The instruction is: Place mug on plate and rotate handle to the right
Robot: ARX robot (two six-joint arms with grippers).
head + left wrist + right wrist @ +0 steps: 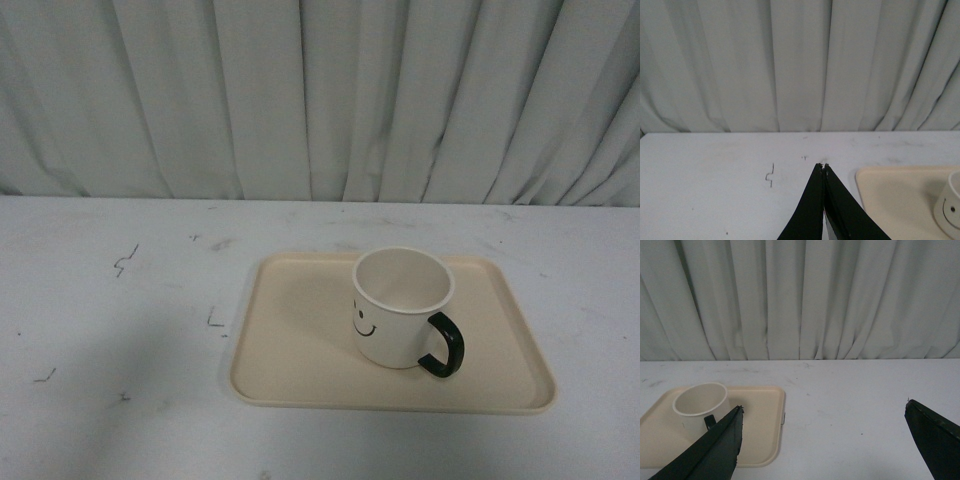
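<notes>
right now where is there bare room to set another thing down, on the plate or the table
The plate is bare on its left half, between its left rim and the mug. The table is open left of the plate, out to the curtain. Tightest: the plate's right side, where the handle sticks out toward the rim.

Left gripper: black fingers pressed together, tips meeting in a narrow point, nothing held between them. Right gripper: its two fingers spread wide apart, empty, touching nothing.
</notes>
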